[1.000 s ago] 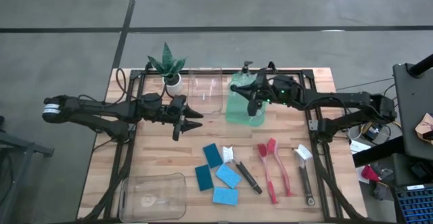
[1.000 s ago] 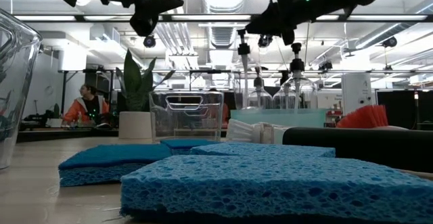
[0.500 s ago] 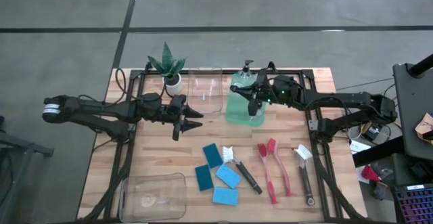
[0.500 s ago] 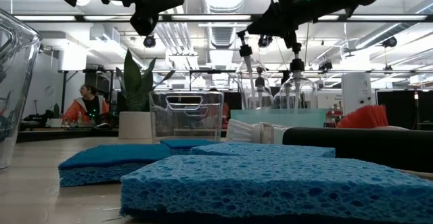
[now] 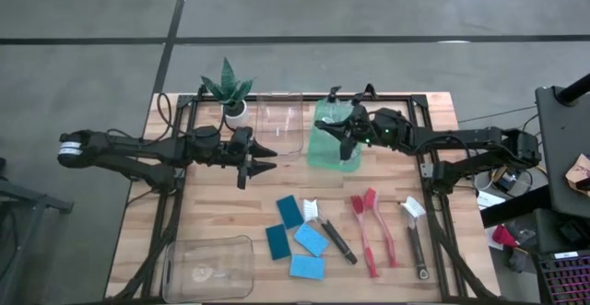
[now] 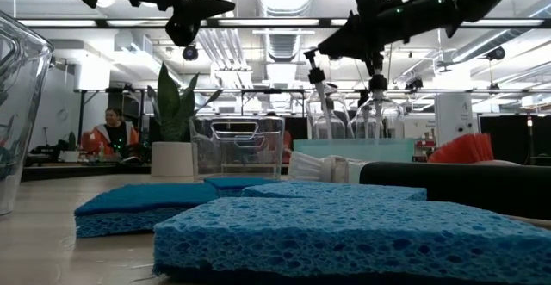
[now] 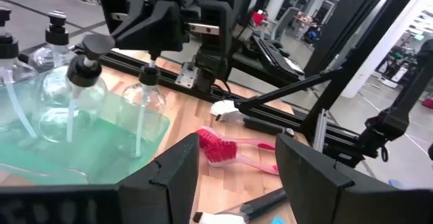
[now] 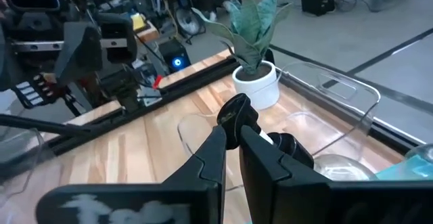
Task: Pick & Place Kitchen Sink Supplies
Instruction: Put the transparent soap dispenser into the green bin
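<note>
The right tool point(image 5: 343, 130) pinches the black pump top of a clear soap bottle point(image 8: 237, 116) over the green bin point(image 5: 318, 153) (far side of the tabletop). It should lower it straight. The left tool point(image 5: 265, 159) waits open, holding nothing.

Left gripper point(image 7: 233, 173): two dark fingers point(image 7: 176, 176) apart, nothing between them. Green bin point(image 7: 101, 146) on wooden tabletop point(image 7: 203, 122), holding clear bottles with black pump tops point(image 7: 71, 92). One small bottle point(image 7: 145, 99) near bin's far wall, directly beneath right gripper point(image 7: 152, 38). Red brushes point(image 7: 233, 149) on tabletop beside bin; white-bristled brush head point(image 7: 222, 107) farther off, near black frame rail point(image 7: 135, 65) along tabletop's edge.
</note>
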Robot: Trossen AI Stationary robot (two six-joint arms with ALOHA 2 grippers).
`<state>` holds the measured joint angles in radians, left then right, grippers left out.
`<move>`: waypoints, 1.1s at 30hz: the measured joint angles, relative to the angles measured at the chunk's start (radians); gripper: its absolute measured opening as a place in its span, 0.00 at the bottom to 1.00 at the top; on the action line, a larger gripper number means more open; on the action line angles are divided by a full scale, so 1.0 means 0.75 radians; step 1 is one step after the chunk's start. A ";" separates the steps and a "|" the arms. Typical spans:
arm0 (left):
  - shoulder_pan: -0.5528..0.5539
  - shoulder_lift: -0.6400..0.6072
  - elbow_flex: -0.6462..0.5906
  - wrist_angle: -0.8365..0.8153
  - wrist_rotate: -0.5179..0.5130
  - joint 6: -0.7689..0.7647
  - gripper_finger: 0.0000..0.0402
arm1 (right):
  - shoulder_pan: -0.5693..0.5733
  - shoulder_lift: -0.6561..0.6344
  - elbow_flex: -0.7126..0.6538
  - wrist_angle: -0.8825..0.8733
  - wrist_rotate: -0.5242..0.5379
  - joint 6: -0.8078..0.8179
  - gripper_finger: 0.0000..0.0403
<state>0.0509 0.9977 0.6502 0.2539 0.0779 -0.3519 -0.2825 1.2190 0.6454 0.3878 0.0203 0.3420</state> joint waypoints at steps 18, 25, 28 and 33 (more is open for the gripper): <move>0.000 0.000 0.000 -0.001 0.003 -0.013 0.49 | -0.001 -0.001 -0.092 0.152 -0.109 0.206 0.07; 0.000 0.000 0.000 -0.001 0.003 -0.016 0.49 | -0.025 -0.003 -0.158 0.292 -0.108 0.271 0.07; 0.000 0.000 0.000 -0.001 0.003 -0.023 0.49 | -0.041 -0.004 -0.198 0.372 -0.108 0.309 0.07; 0.000 0.000 0.000 -0.001 0.003 -0.038 0.49 | -0.067 -0.003 -0.249 0.475 -0.108 0.369 0.07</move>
<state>0.0509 0.9977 0.6502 0.2532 0.0803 -0.3807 -0.3327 1.2167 0.4584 0.7438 -0.0608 0.6186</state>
